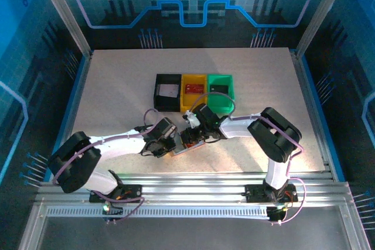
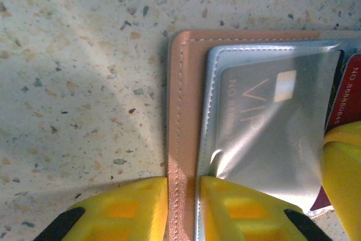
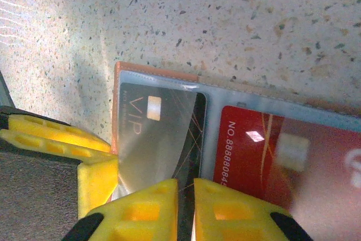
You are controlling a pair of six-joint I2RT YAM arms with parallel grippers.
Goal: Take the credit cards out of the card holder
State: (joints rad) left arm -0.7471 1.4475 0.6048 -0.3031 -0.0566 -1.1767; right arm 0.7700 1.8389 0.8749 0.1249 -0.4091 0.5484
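Note:
The pinkish-tan card holder [image 2: 183, 111] lies open on the speckled table, also visible between the two arms [image 1: 185, 149]. My left gripper [image 2: 183, 210] is shut on its stitched leather edge [image 1: 169, 144]. A grey-black VIP credit card [image 3: 158, 139] sits partly out of a clear pocket, and my right gripper [image 3: 186, 210] is shut on its dark lower edge [image 1: 197, 135]. This same card shows under the plastic in the left wrist view [image 2: 271, 117]. A red credit card [image 3: 271, 156] lies in the neighbouring pocket [image 2: 347, 100].
Black [image 1: 168, 92], yellow [image 1: 193, 92] and green [image 1: 221, 88] bins stand in a row just behind the grippers, with cards inside. The left gripper's yellow fingers [image 3: 56, 139] crowd the card holder's left side. Open table lies to the left and right.

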